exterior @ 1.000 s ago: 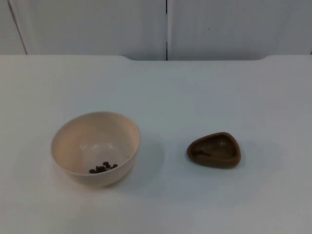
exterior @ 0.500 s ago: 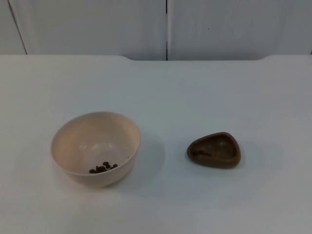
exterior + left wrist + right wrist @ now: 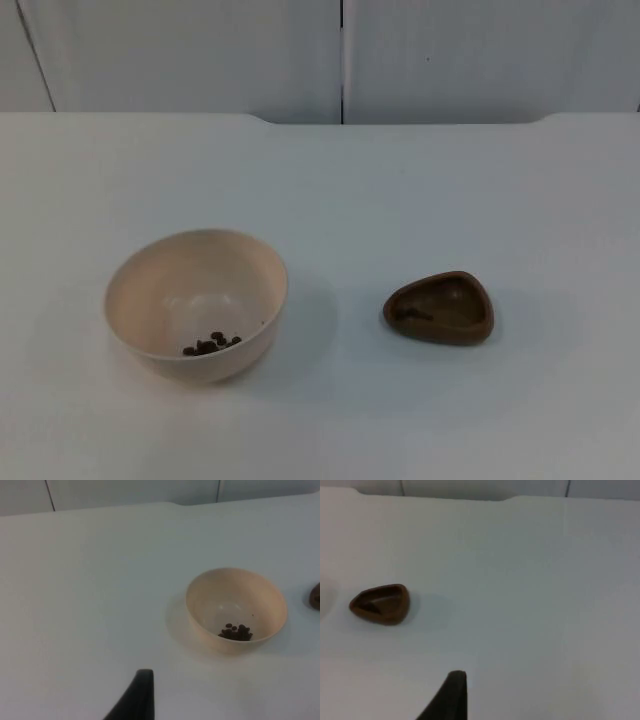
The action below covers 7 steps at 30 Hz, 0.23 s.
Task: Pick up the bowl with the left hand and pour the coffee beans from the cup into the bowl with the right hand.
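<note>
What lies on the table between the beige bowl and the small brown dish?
Nothing: in the top view, bare white table separates the bowl, holding coffee beans, from the brown dish.

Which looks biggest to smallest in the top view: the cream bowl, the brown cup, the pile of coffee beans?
1. cream bowl, largest.
2. brown cup, clearly smaller.
3. coffee beans, a small cluster at the bowl's bottom.

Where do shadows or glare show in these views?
Top view: soft shadow right of the cream bowl, faint one right of the brown cup; no hard glare. Left wrist view: dim shadow left of the bowl. Right wrist view: the cup casts a faint shadow.
</note>
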Available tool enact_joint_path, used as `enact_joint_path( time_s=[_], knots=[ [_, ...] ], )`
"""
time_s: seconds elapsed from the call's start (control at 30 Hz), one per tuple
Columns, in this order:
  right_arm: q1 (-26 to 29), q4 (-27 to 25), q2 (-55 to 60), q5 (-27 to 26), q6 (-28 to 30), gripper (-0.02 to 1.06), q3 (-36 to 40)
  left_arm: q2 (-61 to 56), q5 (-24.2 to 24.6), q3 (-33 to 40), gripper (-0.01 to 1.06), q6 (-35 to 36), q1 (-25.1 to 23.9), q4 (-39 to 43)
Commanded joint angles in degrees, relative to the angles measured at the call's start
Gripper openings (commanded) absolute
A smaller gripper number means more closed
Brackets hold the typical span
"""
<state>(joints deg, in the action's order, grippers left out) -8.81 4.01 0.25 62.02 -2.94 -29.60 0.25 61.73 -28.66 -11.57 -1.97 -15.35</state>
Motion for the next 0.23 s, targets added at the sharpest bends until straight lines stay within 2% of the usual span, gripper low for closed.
enact_joint_path(
  time_s=[0.0,0.1,0.2],
  knots=[
    [2.04,0.20,-0.25,-0.20,-0.21,1.05,0.13,-0.25,-0.23,0.26,1.05,0.04,-0.16,-0.55],
    [6.40,0.20,-0.25,-0.20,-0.21,1.05,0.13,-0.25,-0.23,0.26,1.05,0.04,-0.16,-0.55],
    [8.45,0.20,-0.25,-0.20,-0.21,1.05,0.13,-0.25,-0.23,0.26,1.05,0.04,-0.16,-0.55]
  ],
)
